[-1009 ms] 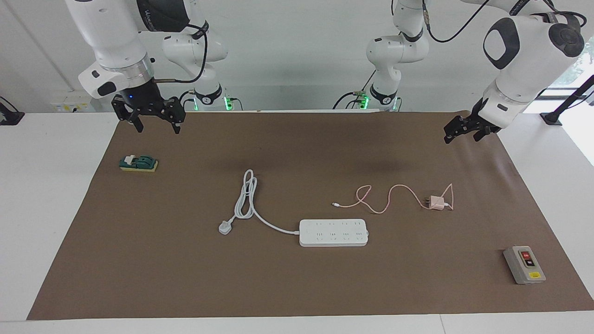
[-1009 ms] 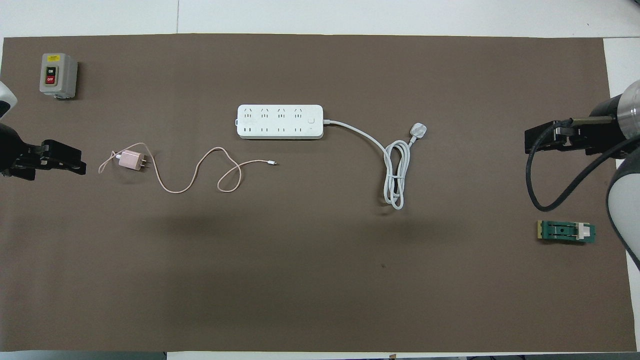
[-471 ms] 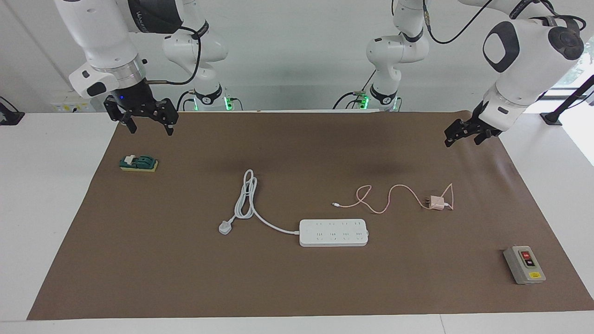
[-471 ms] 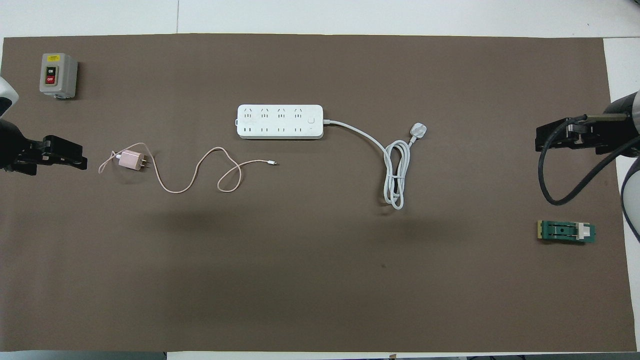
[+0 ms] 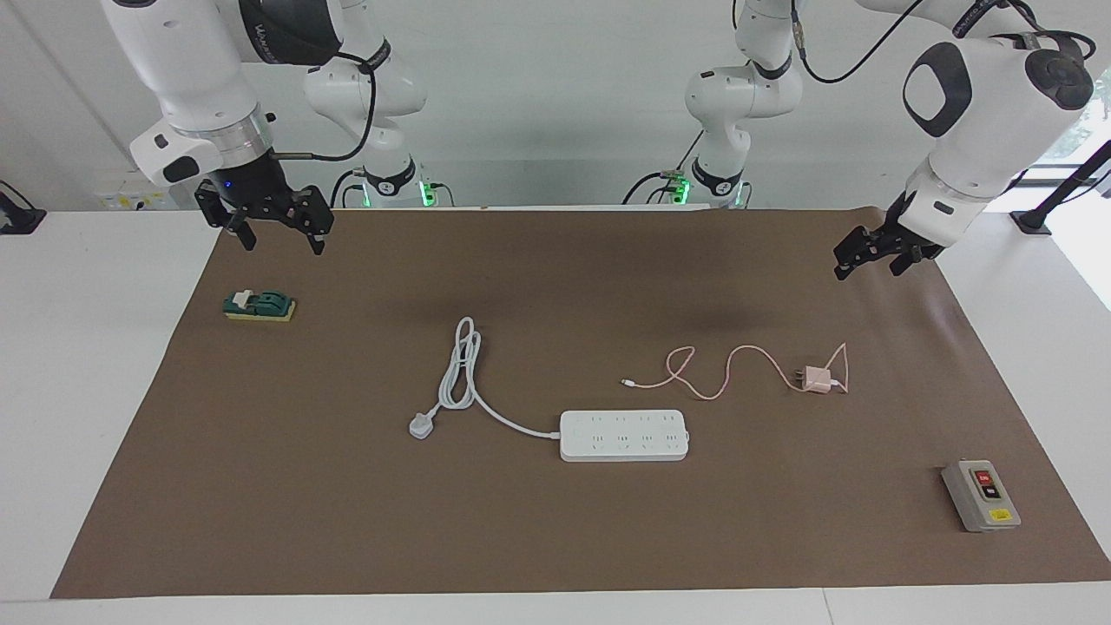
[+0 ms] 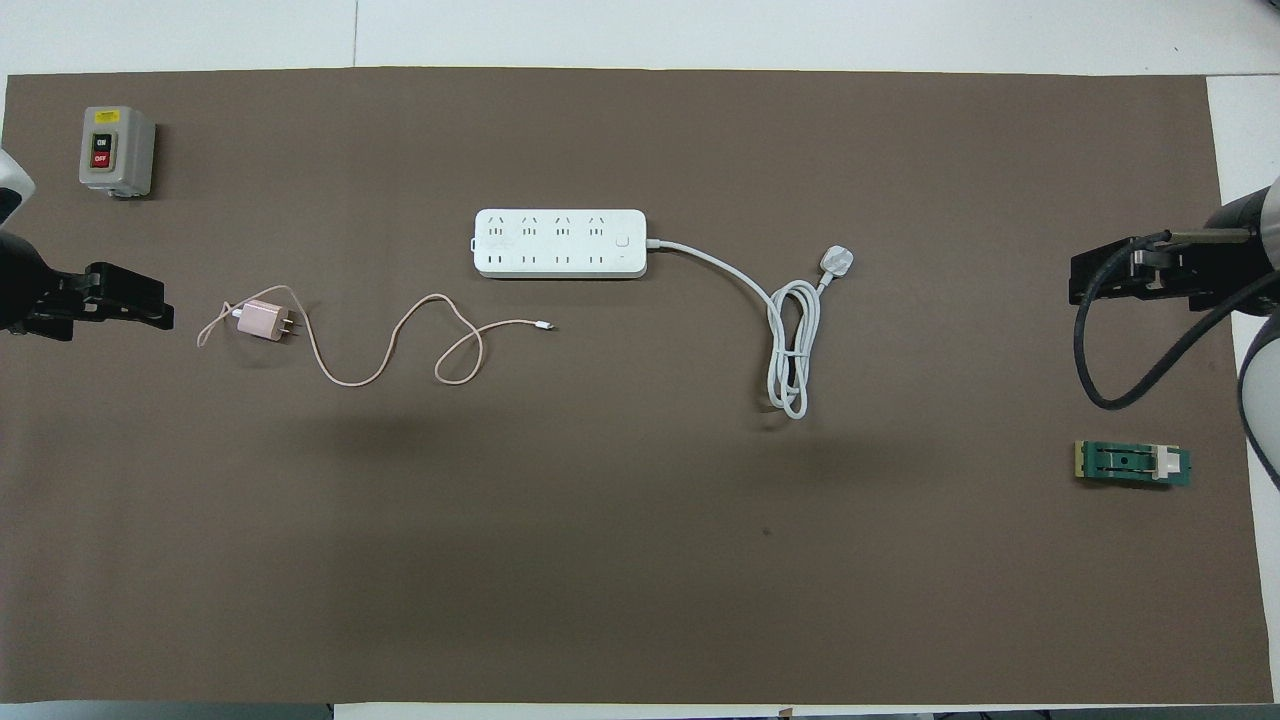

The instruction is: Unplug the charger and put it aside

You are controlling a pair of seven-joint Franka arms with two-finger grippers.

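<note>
Charger (image 5: 816, 379) lies flat on the brown mat (image 5: 555, 521), already out of the power strip (image 5: 624, 435), well apart from it and nearer the robots, toward the left arm's end of the desk. Prongs point toward the strip's end of the mat; pink cable (image 5: 725, 371) snakes off the same way along the desk's length, one loop curling round the cube.

Left gripper (image 5: 872, 253) hangs in the air over the mat's edge at the left arm's end, jaws apart, holding nothing. It is clearly the closer arm; the charger sits just past it toward the desk's middle. Right gripper (image 5: 276, 227) waits over the mat corner at the right arm's end, jaws apart, empty, near the green block (image 5: 259, 305).

Room: bare mat all round the charger; grey switch box (image 5: 981, 496) is well apart, farther from the robots. Looks placed aside already, I'd say.
</note>
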